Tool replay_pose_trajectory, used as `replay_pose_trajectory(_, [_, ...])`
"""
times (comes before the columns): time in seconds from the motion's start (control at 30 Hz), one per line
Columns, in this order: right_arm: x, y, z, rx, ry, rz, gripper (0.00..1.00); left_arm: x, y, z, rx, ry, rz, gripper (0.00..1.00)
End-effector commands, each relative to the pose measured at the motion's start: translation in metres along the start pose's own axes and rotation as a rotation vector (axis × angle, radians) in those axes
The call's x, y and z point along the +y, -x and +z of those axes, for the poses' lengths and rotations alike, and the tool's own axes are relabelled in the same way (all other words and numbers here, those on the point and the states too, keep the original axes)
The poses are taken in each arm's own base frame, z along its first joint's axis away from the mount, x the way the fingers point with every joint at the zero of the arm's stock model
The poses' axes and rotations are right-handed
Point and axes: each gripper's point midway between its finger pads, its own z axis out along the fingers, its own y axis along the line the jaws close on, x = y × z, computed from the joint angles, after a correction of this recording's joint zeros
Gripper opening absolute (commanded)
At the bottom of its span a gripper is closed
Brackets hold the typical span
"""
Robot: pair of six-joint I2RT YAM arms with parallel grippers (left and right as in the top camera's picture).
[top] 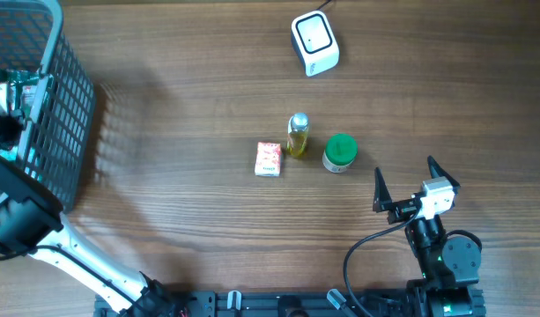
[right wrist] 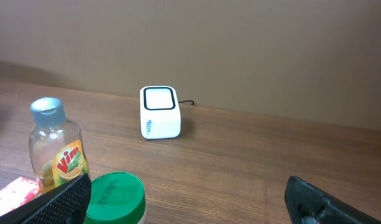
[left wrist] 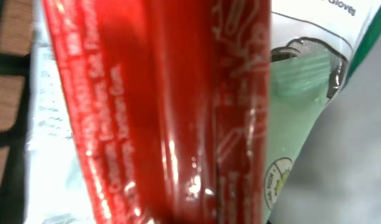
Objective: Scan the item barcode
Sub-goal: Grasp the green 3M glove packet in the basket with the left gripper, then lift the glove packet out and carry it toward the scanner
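Placement tells most of the story: the left gripper [top: 7, 95] is sunk into the dark wire basket [top: 71, 106] at the far left corner of the surface, presumably because the item to be scanned lies in there. Its wrist camera is filled by a glossy red packet [left wrist: 159, 112] right against the lens, lying over a green and white packet [left wrist: 296, 124]. That red packet looks like the task's thing, inside the basket and well apart from the scanner [top: 314, 42]. The jaws are outside the wrist view and lost among the basket's wires from above, so I cannot tell whether they pinch it. The white scanner sits near the far edge, right of the middle, window facing up, so a barcode would have to be carried over and turned down toward it. The right gripper [top: 410, 179] hovers near the near right corner with jaws spread wide and nothing between them, probably parked out of the way. Around the middle of the surface stand a clear bottle [top: 297, 135] of yellow liquid, a green-lidded jar [top: 340, 151] just beside it, and a small pink packet [top: 268, 159] on the bottle's other side. The surface is brown wood grain, and a plain tan wall rises behind its far edge
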Motion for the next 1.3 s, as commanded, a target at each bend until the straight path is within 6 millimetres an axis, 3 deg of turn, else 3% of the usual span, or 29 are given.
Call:
replay_pose_trajectory(0.0, [0.001,0.001,0.0,-0.004,0.007,-0.006,1.0,0.006,0.033,-0.078,-0.168,0.052,-0.114,0.15])
replay_pose_trajectory(0.13, [0.001,0.001,0.0,-0.004,0.007,-0.006,1.0,0.002,0.053,-0.14,-0.301,0.094,-0.119,0.15])
replay_pose_trajectory(0.3, [0.001,0.001,0.0,-0.004,0.007,-0.006,1.0,-0.004,0.075,-0.241,-0.538,0.16,-0.133,0.15])
replay_pose_trajectory(0.4, [0.001,0.001,0.0,-0.004,0.007,-0.006,1.0,-0.006,0.078,-0.303,-0.688,0.187,-0.186,0.15])
replay_pose_trajectory(0.53, [0.001,0.001,0.0,-0.004,0.007,-0.006,1.0,-0.016,0.068,-0.38,-0.864,0.184,-0.274,0.13])
replay_pose_trajectory(0.63, [0.001,0.001,0.0,-0.004,0.007,-0.006,1.0,-0.044,0.059,-0.425,-0.972,0.087,-0.289,0.13])
replay_pose_trajectory(0.77, [0.001,0.001,0.0,-0.004,0.007,-0.006,1.0,-0.11,0.045,-0.475,-1.074,-0.155,-0.211,0.13])
replay_pose_trajectory(0.9, [0.001,0.001,0.0,-0.004,0.007,-0.006,1.0,-0.164,0.017,-0.49,-1.024,-0.341,-0.206,0.11])
replay_pose_trajectory(1.03, [0.001,0.001,0.0,-0.004,0.007,-0.006,1.0,-0.216,-0.011,-0.474,-0.867,-0.466,-0.15,0.09])
replay_pose_trajectory(1.1, [0.001,0.001,0.0,-0.004,0.007,-0.006,1.0,-0.235,-0.021,-0.457,-0.764,-0.491,-0.146,0.06])
replay_pose_trajectory(1.17, [0.001,0.001,0.0,-0.004,0.007,-0.006,1.0,-0.263,-0.035,-0.415,-0.569,-0.45,-0.125,0.04])
replay_pose_trajectory(1.27, [0.001,0.001,0.0,-0.004,0.007,-0.006,1.0,-0.289,-0.041,-0.387,-0.458,-0.427,-0.068,0.04])
